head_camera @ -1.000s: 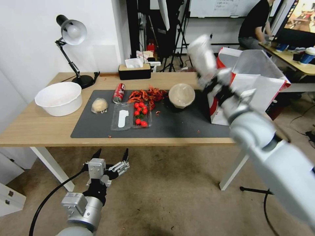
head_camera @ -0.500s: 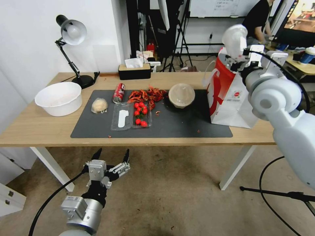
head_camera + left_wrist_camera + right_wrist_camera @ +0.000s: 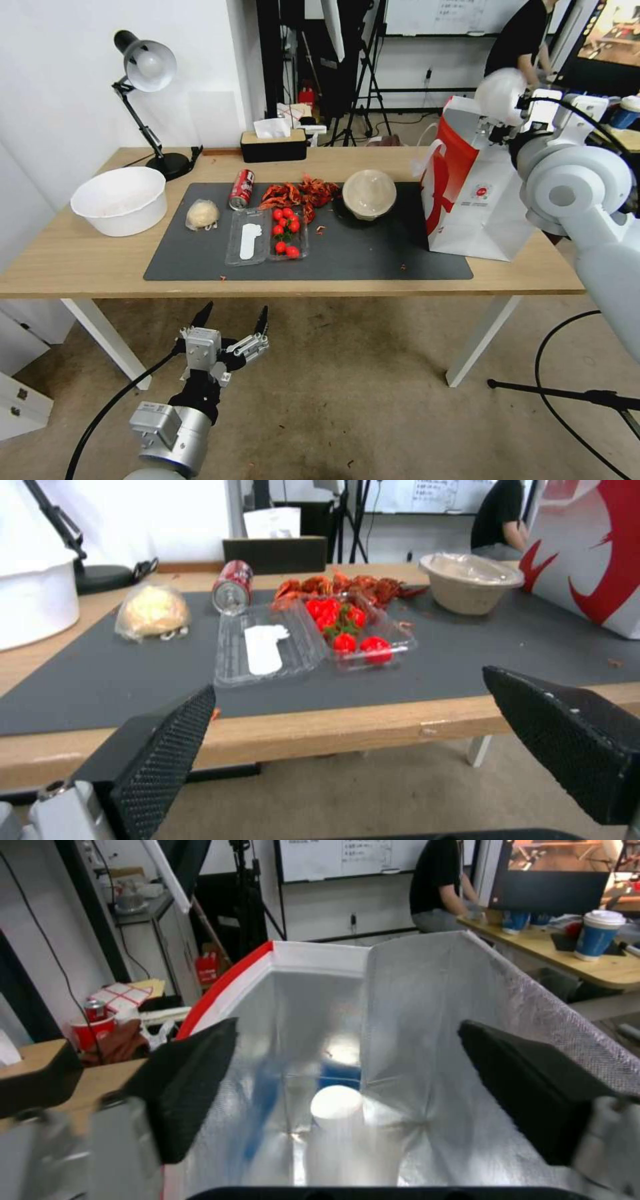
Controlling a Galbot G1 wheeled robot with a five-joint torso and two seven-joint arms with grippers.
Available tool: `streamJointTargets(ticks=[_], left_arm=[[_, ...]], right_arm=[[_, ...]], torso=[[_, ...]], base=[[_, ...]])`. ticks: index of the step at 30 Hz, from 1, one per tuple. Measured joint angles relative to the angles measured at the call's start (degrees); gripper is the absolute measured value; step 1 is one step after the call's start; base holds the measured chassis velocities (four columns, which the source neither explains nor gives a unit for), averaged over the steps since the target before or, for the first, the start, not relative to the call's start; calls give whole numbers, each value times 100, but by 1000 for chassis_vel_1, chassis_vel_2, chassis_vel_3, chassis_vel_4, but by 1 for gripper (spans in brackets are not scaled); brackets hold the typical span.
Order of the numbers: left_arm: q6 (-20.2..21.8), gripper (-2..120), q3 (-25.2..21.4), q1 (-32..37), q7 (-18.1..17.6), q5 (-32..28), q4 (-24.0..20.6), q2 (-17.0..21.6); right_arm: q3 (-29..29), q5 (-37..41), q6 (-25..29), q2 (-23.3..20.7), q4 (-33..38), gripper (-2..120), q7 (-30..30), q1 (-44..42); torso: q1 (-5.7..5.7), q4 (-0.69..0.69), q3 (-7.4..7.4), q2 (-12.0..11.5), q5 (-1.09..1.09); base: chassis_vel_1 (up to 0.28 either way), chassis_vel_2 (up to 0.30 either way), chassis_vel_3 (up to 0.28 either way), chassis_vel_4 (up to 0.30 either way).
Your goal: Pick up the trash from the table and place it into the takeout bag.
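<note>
On the table (image 3: pixel 80 260), the dark mat carries a plastic-wrapped beige lump (image 3: pixel 202 215), a red can (image 3: pixel 241 189) lying on its side and a tan domed bowl (image 3: pixel 369 193). The takeout bag (image 3: pixel 467 200) stands open at the mat's right end. My right gripper (image 3: pixel 347 1040) hangs open above the bag's mouth with nothing between its fingers. A white cup (image 3: pixel 337 1102), just released, is dropping toward the foil-lined bottom. My left gripper (image 3: pixel 230 327) is open and empty just in front of the table's front edge, facing the lump (image 3: pixel 152 611), can (image 3: pixel 231 586) and bowl (image 3: pixel 470 582).
A clear clamshell box (image 3: pixel 267 235) with cherry tomatoes and a heap of red crayfish shells (image 3: pixel 300 193) lie mid-mat. A white basin (image 3: pixel 120 200), a desk lamp (image 3: pixel 150 73) and a tissue box (image 3: pixel 273 143) stand left and back. A stand's legs (image 3: pixel 567 393) cross the floor at right.
My right arm swung rightward from over the mat's right end to above the bag's opening. The left gripper rose slightly and stays open.
</note>
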Motion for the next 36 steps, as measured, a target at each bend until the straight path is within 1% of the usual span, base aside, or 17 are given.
streamJointTargets(ticks=[2,4,11,14,15,18,19,22,23,24,25,27,28,30,33,35,36], left_arm=[[-31,100,-11,12,20,3,6,22],[-35,100,-14,18,27,5,1,29],[-37,100,-3,2,39,21,-26,-13],[-59,100,-29,21,69,23,-26,-8],[-59,100,-29,21,69,23,-26,-8],[-61,100,-60,23,83,15,-27,5],[-61,100,-60,23,83,15,-27,5],[-73,100,-89,10,80,8,-27,-10],[-73,100,-89,10,80,8,-27,-10],[-88,100,-95,7,70,8,-18,-12],[-88,100,-95,7,70,8,-18,-12],[-96,100,-96,6,41,4,-7,-11],[-97,100,-96,5,32,-1,-6,-8],[-97,100,-96,4,30,-1,-6,-7],[-97,100,-86,-21,-31,-14,4,-1],[-97,100,-87,-28,-36,-14,13,2],[-97,100,-93,-34,-53,-12,24,7]], right_arm=[[0,-54,35,-12,9,96,-44,-27],[0,-100,76,-17,22,99,-71,-45],[1,-239,200,-35,70,100,-212,-68],[5,-431,634,-96,261,100,-827,-215],[5,-431,634,-96,261,100,-827,-215],[34,-940,1174,-196,539,100,-1626,-605],[34,-940,1174,-196,539,100,-1626,-605],[169,-1993,1944,-274,738,100,-2365,-1334],[169,-1993,1944,-274,738,100,-2365,-1334],[311,-2377,2317,-279,801,100,-2720,-1803],[311,-2377,2317,-279,801,100,-2720,-1803],[433,-2709,2695,-264,944,100,-3033,-2436],[504,-2797,2810,-243,1024,100,-3115,-2684],[520,-2813,2831,-237,1040,100,-3129,-2733],[1072,-3083,3236,-101,1313,100,-3458,-3700],[1189,-3154,3354,-66,1339,100,-3557,-3930],[1321,-3253,3502,-20,1355,100,-3679,-4216]], torso=[[0,0,0,0,0],[0,0,0,0,1],[0,0,0,0,0],[0,0,0,0,0],[0,0,0,0,0],[0,0,0,0,-1],[0,0,0,0,-1],[0,0,0,-1,-1],[0,0,0,-1,-1],[0,0,0,-1,1],[0,0,0,-1,1],[0,-3,0,-1,3],[-1,-1,0,-1,2],[0,-1,0,-1,1],[0,0,0,-1,-2],[-1,0,0,-1,-1],[0,0,0,-1,-1]], base=[[0,0,0,0],[0,0,0,0],[0,0,0,0],[0,0,0,0],[0,0,0,0],[0,0,0,0],[0,0,0,0],[0,0,0,0],[0,0,0,0],[0,0,0,0],[0,0,0,0],[0,0,0,0],[0,0,0,0],[0,0,0,0],[0,0,0,0],[0,0,0,0],[0,0,0,0]])
